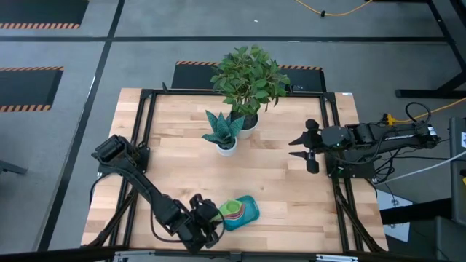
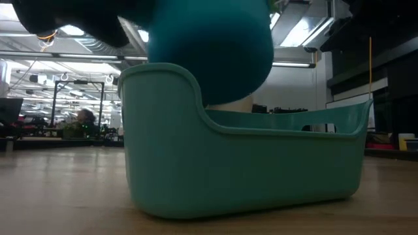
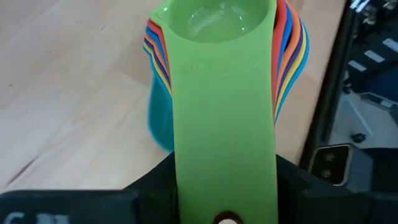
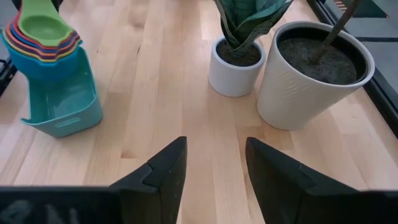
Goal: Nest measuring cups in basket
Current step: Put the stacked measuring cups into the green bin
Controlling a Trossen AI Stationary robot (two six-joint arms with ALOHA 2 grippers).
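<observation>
Left gripper (image 1: 206, 222) hides nested measuring cups' (image 3: 224, 93) handle ends.

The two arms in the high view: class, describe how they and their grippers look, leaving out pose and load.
Both arms are dark, near-black jointed links with chunky housings. The left gripper is a blocky black head. The right gripper ends in two black tapered fingers, wedge-shaped in its wrist view. Black cables trail from the right arm's base, a yellow cable nearby. No markings are readable.
</observation>
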